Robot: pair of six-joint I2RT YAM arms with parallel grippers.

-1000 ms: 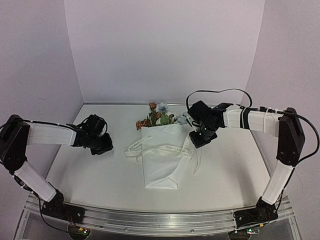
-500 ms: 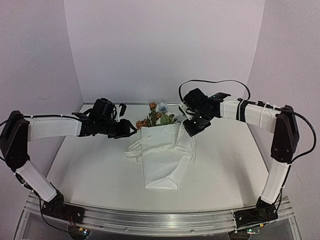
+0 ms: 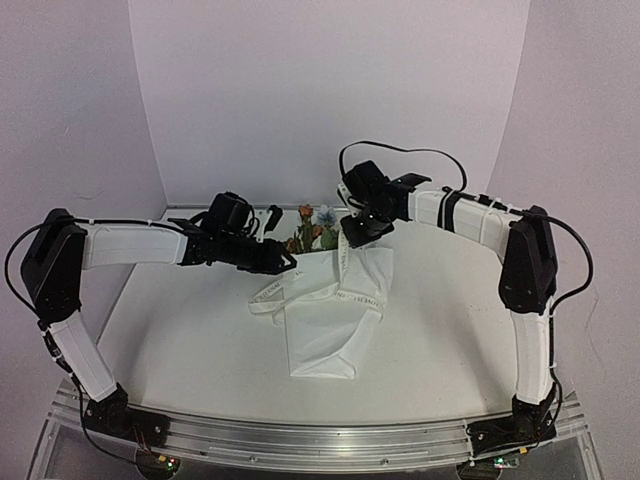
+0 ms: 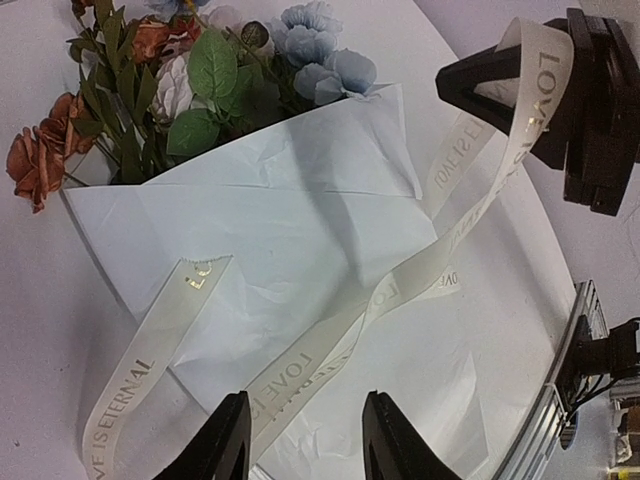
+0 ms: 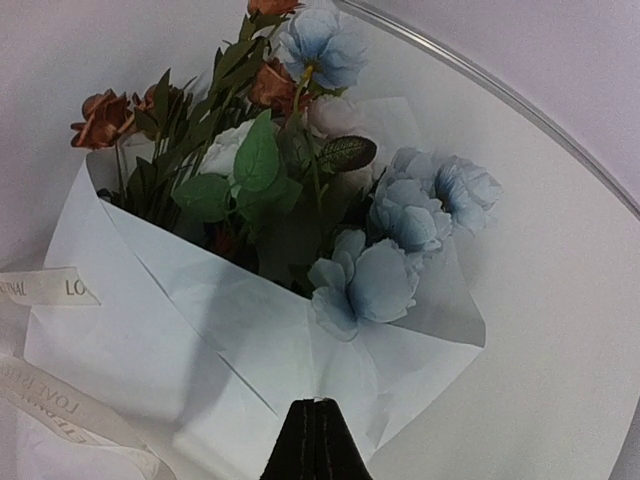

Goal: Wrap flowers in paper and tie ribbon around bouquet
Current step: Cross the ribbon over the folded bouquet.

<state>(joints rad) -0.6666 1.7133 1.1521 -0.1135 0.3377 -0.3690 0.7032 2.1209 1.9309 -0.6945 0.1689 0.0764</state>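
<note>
Bouquet: laid mid-worktop, flowers turned toward the far edge.
Ribbon: draped across the paper.
Right hand: clamped shut on Ribbon.
Left hand: held half open, nothing gripped.

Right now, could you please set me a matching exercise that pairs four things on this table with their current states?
Things:
1. orange and pale blue flowers
2. large white paper sheet
3. cream lettered ribbon
4. left tool

States:
a. open, fingers apart
b. draped across the paper
c. poking out of the wide end
d. folded into a cone

Pairs: 1-c, 2-d, 3-b, 4-a
</note>
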